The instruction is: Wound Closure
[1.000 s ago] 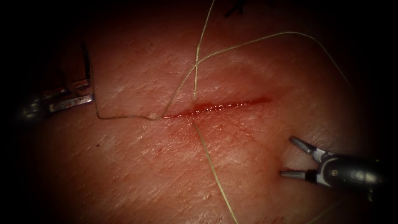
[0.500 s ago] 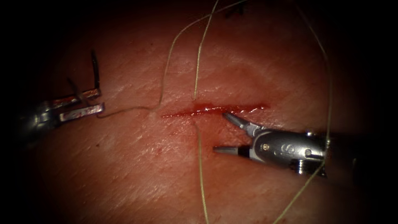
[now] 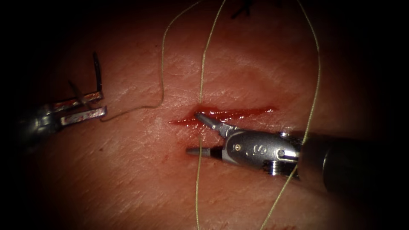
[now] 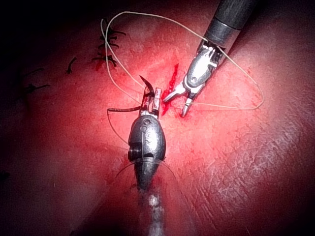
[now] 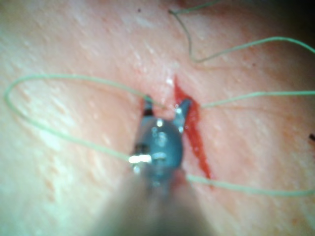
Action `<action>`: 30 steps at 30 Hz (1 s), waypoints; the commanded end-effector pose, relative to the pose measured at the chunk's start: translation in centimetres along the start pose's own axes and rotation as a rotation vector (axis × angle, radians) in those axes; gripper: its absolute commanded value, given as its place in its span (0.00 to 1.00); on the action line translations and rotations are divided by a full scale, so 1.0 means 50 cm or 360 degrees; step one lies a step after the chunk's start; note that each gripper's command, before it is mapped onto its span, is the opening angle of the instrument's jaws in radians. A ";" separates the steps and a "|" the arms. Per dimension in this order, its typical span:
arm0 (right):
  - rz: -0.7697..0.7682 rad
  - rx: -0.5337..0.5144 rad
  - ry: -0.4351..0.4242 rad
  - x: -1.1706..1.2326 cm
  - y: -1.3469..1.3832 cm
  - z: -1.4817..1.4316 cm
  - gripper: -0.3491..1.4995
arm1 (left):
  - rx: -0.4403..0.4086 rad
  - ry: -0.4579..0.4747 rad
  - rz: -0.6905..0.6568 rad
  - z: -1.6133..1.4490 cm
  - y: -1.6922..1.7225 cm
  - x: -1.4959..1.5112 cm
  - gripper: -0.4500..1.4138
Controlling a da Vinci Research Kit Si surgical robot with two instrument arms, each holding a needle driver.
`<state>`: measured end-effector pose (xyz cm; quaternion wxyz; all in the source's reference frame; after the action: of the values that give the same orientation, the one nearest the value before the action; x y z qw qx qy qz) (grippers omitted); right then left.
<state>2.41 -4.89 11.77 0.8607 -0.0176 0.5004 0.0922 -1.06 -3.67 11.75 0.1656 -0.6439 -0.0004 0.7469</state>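
The cut (image 3: 238, 113) runs across the tissue (image 3: 140, 170) with red fluid in it. To its left, my left tool (image 3: 104, 103) is shut on the dark curved needle (image 3: 98, 72) near mid-curve, and the needle is clear of the tissue. Thread (image 3: 202, 72) enters at the cut and comes out below it. My right tool (image 3: 191, 133) stands open astride that strand, its upper tip at the cut's left part, holding nothing. In the left wrist view, the left tool (image 4: 152, 93) grips the needle (image 4: 123, 109) beside the right tool (image 4: 174, 107). The right tool (image 5: 166, 102) straddles thread (image 5: 74, 77) beside the cut (image 5: 194, 137).
A long loop of thread (image 3: 317, 72) hangs over the right tool's shaft (image 3: 341, 164). Another strand trails from the needle's end toward the cut's left end (image 3: 140, 107). Dark older stitches (image 3: 243, 8) lie at the far edge, also seen as stitches (image 4: 106, 46).
The right tool has come in from the lower right to the cut, jaws still open. The thread loops have swung upward and leftward. The left tool moved slightly right and down, then stayed.
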 end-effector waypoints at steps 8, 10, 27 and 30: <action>-0.0008 0.0150 0.0016 0.0024 -0.0024 -0.0002 0.00 | -0.0002 0.0001 0.0001 0.0012 -0.0002 -0.0012 0.00; 0.0003 0.0156 0.0011 0.0035 -0.0031 -0.0015 0.00 | -0.0002 0.0001 0.0001 0.0011 -0.0003 -0.0012 0.00; -0.0034 0.0185 0.0017 0.0081 -0.0149 -0.0174 0.00 | -0.0004 -0.0005 -0.0002 0.0020 0.0001 -0.0020 0.00; -0.0041 0.0199 0.0016 0.0095 -0.0168 -0.0181 0.00 | -0.0004 -0.0005 -0.0002 0.0019 0.0002 -0.0020 0.00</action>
<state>1.95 -5.74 10.79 0.8590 0.0288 0.5087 0.0497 -1.10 -3.69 11.80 0.1657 -0.6422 -0.0019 0.7484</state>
